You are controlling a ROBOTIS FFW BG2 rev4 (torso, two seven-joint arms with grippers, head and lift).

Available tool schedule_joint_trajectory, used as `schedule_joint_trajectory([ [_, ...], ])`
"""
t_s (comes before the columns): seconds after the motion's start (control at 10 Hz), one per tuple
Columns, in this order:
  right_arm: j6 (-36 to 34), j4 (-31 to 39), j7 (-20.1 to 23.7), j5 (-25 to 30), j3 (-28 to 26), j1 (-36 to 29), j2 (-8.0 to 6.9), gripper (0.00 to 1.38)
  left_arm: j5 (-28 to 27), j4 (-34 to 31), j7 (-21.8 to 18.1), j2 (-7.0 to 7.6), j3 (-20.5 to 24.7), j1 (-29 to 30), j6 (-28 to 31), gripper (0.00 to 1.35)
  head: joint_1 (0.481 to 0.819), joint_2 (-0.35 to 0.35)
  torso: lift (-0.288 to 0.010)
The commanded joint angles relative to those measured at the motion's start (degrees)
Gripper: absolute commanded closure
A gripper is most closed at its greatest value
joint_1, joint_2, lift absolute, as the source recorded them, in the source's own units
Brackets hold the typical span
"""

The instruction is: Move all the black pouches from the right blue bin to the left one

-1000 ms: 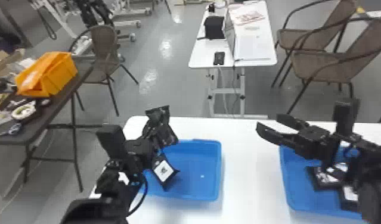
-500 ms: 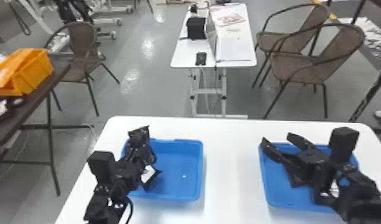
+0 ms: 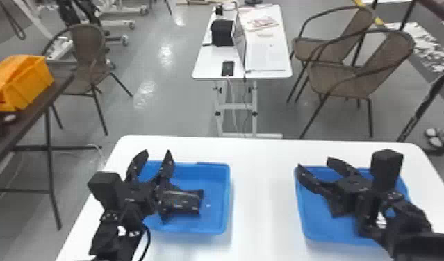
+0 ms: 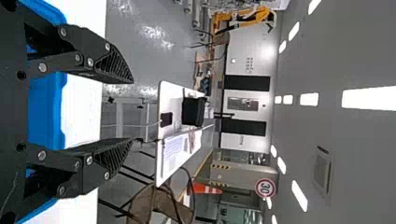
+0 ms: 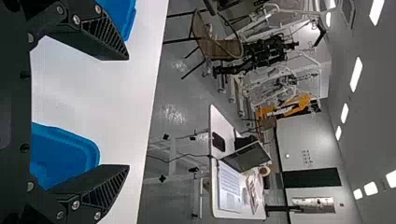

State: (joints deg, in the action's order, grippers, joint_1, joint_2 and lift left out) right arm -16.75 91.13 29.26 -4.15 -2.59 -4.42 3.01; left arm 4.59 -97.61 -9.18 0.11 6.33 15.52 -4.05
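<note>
Both spread: left hand (image 3: 156,153) points forward over left bin (image 3: 214,194), right hand (image 3: 314,162) forward-left over right bin (image 3: 314,222).

Your open lane over the table (image 3: 262,204) between left bin (image 3: 227,198) and right bin (image 3: 299,204), raised rims alongside, your left gripper (image 3: 155,156) and right gripper (image 3: 314,163) obstructing the bins

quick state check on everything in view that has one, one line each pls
Left gripper, open, nothing between its fingertips
Right gripper, open, nothing between its fingertips
Left blue bin, uncovered
Right blue bin, uncovered
Laptop, lid open
</note>
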Motion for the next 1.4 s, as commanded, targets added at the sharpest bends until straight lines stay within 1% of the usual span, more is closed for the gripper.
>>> schedule_joint_trajectory([
  [0.0,-0.31,2.04,-0.52,3.09,-0.31,-1.12,-0.64,0.21,-0.02,-3.55,0.83,-0.11,0.70,1.26,-0.61,0.20,0.695,0.101,0.010],
  [0.1,-0.39,3.79,-2.36,5.20,-1.37,-2.70,-1.25,0.21,0.86,-5.04,3.03,-0.26,1.32,2.85,-2.72,0.24,0.695,0.106,0.010],
  [0.2,-0.39,5.02,-4.38,6.34,-3.57,-4.90,-2.04,0.21,2.35,-6.54,5.93,-0.26,1.76,4.69,-4.39,0.24,0.695,0.111,0.010],
  [0.3,-0.22,5.38,-6.05,6.52,-6.47,-6.57,-2.57,0.21,2.70,-7.33,7.86,-0.26,2.64,6.19,-5.88,0.24,0.695,0.109,0.010],
  [0.4,-0.22,4.67,-6.58,7.05,-9.46,-7.27,-2.75,0.21,2.96,-7.77,8.13,-0.26,3.69,6.80,-6.14,0.24,0.695,0.105,0.010],
  [0.5,-0.22,3.35,-7.02,7.05,-11.92,-7.44,-2.75,0.21,2.96,-7.95,8.13,-0.26,3.78,7.06,-6.32,0.24,0.695,0.085,0.010],
  [0.7,-0.04,-1.04,-7.81,6.96,-15.34,-6.48,-2.75,0.21,3.05,-7.95,8.13,-0.26,3.16,7.24,-6.67,0.24,0.695,0.026,0.010],
  [0.8,0.66,-3.41,-7.81,6.87,-16.40,-5.60,-2.57,0.21,3.14,-7.95,8.13,-0.26,3.16,7.42,-6.76,0.24,0.695,0.014,0.010],
  [0.9,1.36,-6.23,-7.72,6.34,-16.66,-4.28,-1.95,0.21,3.32,-7.95,8.13,-0.26,3.25,7.50,-6.85,0.24,0.695,-0.009,0.010],
  [1.0,2.59,-9.39,-7.55,5.38,-16.05,-2.61,-0.90,0.21,3.32,-7.95,8.13,-0.26,3.16,7.59,-6.85,0.24,0.695,-0.022,0.010],
  [1.1,4.09,-13.08,-7.55,5.20,-15.34,-0.41,-0.37,0.21,3.32,-7.95,8.13,-0.26,3.08,7.59,-6.76,0.24,0.695,-0.026,0.010],
  [1.3,7.34,-21.78,-7.37,5.38,-14.20,4.86,0.07,0.21,3.58,-7.95,8.13,-0.26,2.73,7.59,-6.67,0.24,0.695,-0.022,0.010],
])
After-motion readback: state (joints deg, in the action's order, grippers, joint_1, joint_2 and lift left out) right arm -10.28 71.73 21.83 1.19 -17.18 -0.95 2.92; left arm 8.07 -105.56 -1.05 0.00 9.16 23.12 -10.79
